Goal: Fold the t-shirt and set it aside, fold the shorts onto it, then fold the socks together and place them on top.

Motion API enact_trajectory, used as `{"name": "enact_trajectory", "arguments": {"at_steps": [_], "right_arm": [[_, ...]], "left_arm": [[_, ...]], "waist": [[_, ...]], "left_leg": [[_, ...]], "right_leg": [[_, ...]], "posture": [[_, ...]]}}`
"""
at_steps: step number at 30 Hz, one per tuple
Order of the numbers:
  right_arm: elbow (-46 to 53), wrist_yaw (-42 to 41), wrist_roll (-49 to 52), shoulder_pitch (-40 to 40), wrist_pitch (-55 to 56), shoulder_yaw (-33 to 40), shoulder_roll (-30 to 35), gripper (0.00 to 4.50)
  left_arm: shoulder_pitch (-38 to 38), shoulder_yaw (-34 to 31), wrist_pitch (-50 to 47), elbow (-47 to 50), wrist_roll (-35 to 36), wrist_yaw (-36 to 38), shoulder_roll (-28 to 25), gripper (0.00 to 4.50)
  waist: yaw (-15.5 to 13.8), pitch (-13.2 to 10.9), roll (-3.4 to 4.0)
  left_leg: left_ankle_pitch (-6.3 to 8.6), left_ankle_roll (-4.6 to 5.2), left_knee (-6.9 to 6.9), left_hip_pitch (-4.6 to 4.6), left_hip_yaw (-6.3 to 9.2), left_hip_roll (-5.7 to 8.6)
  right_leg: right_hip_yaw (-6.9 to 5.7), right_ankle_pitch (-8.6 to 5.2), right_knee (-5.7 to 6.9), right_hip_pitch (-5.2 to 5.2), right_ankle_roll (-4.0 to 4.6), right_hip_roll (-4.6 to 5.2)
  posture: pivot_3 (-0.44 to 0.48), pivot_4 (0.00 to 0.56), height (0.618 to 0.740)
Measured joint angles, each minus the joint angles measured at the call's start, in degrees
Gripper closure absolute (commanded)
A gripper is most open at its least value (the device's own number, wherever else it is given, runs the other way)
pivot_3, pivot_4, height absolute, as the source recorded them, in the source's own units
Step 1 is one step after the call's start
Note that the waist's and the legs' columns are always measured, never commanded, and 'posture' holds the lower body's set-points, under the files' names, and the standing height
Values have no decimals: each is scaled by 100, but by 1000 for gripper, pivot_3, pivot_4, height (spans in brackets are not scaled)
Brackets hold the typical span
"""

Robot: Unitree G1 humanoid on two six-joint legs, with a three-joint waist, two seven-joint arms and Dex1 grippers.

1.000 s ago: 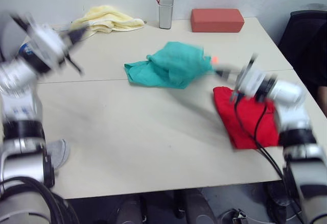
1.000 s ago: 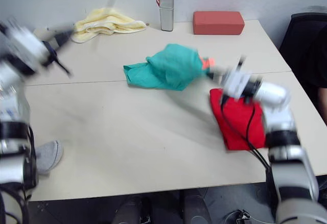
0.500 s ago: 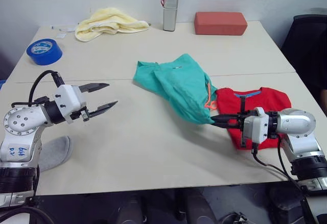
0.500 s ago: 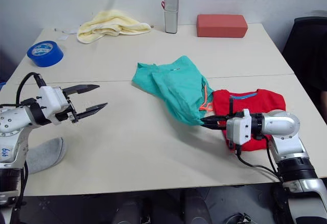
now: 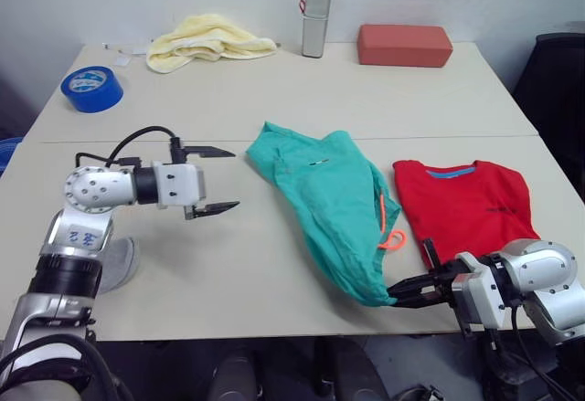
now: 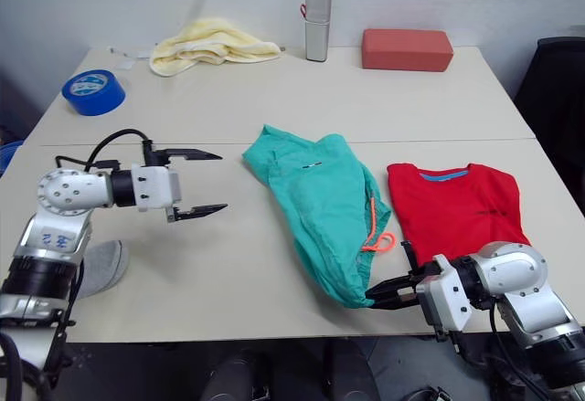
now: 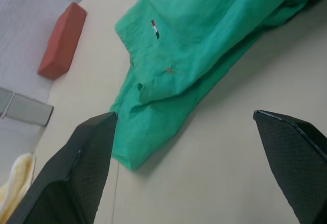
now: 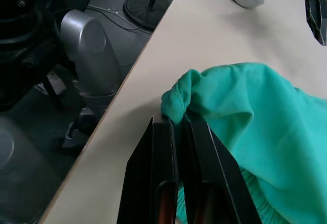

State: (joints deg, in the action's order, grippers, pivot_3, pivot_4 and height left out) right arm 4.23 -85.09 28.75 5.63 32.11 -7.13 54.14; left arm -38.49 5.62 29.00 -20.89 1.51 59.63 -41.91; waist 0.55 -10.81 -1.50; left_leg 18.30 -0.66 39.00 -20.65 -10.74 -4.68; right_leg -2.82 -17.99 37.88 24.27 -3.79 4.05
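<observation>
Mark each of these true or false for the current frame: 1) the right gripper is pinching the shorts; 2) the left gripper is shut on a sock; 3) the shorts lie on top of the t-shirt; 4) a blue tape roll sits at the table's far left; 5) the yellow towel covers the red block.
1) True. The right gripper is shut on a corner of the shorts at the table's near edge.
2) False. The left gripper is open and holds nothing; a sock lies by the near left edge.
3) False. The shorts lie beside the t-shirt, to its left.
4) True. The blue tape roll is there.
5) False. The yellow towel and the red block lie well apart.
</observation>
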Motion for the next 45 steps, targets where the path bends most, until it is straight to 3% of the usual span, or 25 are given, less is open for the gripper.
{"name": "enact_trajectory", "arguments": {"at_steps": [4, 11, 18, 23, 32, 34, 37, 42, 45], "right_arm": [[84, 30, -24, -70, -249, 117, 39, 4500], [268, 262, -102, -185, -535, 313, 34, 4500], [478, 451, -193, -257, -713, 382, -40, 4500], [485, 483, -230, -399, -722, 527, -40, 4500], [470, 482, -324, -393, -675, 539, -108, 4500], [465, 495, -367, -370, -600, 541, -138, 4500], [336, 585, -507, -286, -428, 588, -229, 4500], [-237, 840, -880, 92, 139, 793, -342, 4500], [-504, 979, -1114, 362, 437, 757, -440, 4500]], "left_arm": [[-1092, 585, 790, -1473, -578, -35, 743, 24], [-1884, 1150, 1772, -3187, -1115, -40, 1476, 24], [-2570, 1478, 2100, -4201, -2003, -1324, 2001, 24], [-2715, 1676, 2173, -4543, -2464, -1913, 1988, 1576], [-2692, 1705, 2213, -4752, -2605, -2013, 1895, 4422], [-2587, 1590, 2197, -4730, -2496, -1974, 1835, 4489], [-2071, 1085, 1745, -4090, -1611, -1224, 1597, 4489], [-500, 190, -415, -1016, 355, 222, 409, 4489], [272, -146, -1489, 587, 933, 536, -267, 4489]], "waist": [[-49, 0, -2], [-35, -2, -5], [-50, -6, -13], [-28, -6, -13], [-47, -7, -14], [-46, -7, -14], [20, -7, -14], [143, -7, -13], [115, -6, -13]], "left_leg": [[3, 5, 9, -8, -4, 1], [4, 7, 17, -45, -1, 1], [8, 14, 23, -56, 18, 8], [9, 15, 22, -54, 16, 6], [8, 15, 23, -55, 17, 7], [8, 15, 23, -55, 17, 6], [6, 11, 22, -53, 10, -3], [-4, -6, 20, -44, 16, -14], [-5, -8, 21, -40, 17, -11]], "right_leg": [[-2, 3, -6, 1, -6, -6], [-7, 6, -10, 30, -12, -8], [-13, 11, -17, 27, -20, 1], [-14, 11, -17, 27, -20, -2], [-17, 12, -17, 26, -20, 1], [-17, 12, -16, 26, -20, 1], [-15, 10, -8, 29, -17, -4], [-10, 5, 8, 30, -8, -14], [-2, 4, 9, 26, -7, -16]], "posture": [[0, 150, 740], [0, 150, 740], [0, 150, 740], [0, 150, 740], [0, 150, 740], [0, 150, 740], [0, 150, 740], [0, 150, 740], [0, 150, 740]]}}
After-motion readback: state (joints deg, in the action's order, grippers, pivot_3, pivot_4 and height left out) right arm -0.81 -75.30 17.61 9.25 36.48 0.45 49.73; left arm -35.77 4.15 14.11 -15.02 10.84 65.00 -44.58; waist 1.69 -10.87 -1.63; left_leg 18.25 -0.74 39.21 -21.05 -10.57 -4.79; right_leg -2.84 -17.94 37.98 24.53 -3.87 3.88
